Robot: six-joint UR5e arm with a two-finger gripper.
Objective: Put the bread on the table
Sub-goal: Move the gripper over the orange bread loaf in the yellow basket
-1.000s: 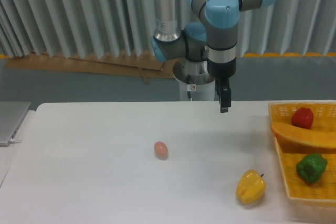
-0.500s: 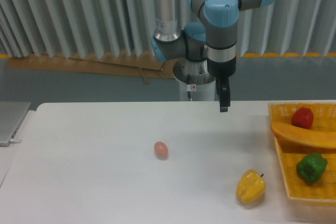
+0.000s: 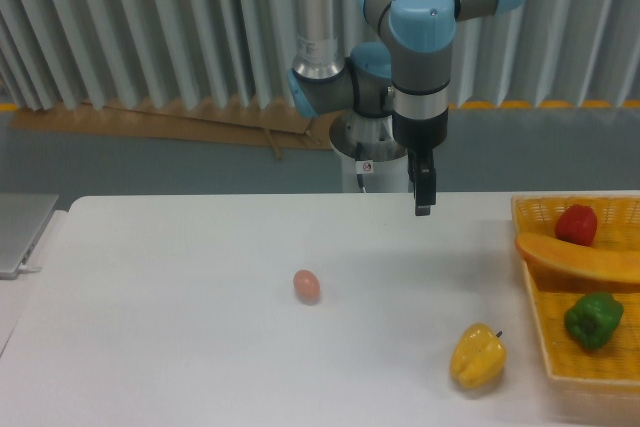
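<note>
While bread (image 3: 580, 258) lies in basket (image 3: 560, 347), claw (image 3: 424, 202) hangs apart.

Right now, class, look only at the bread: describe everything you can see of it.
The bread is a long, slim, smooth orange-tan loaf with a rounded left end; its right end runs out of the picture. It lies almost level, tilted slightly, across the yellow woven basket, its left end resting on the basket's edge. The red pepper sits just behind it, apparently touching, and the green pepper lies in front, apart. The gripper hangs well away from it.
</note>
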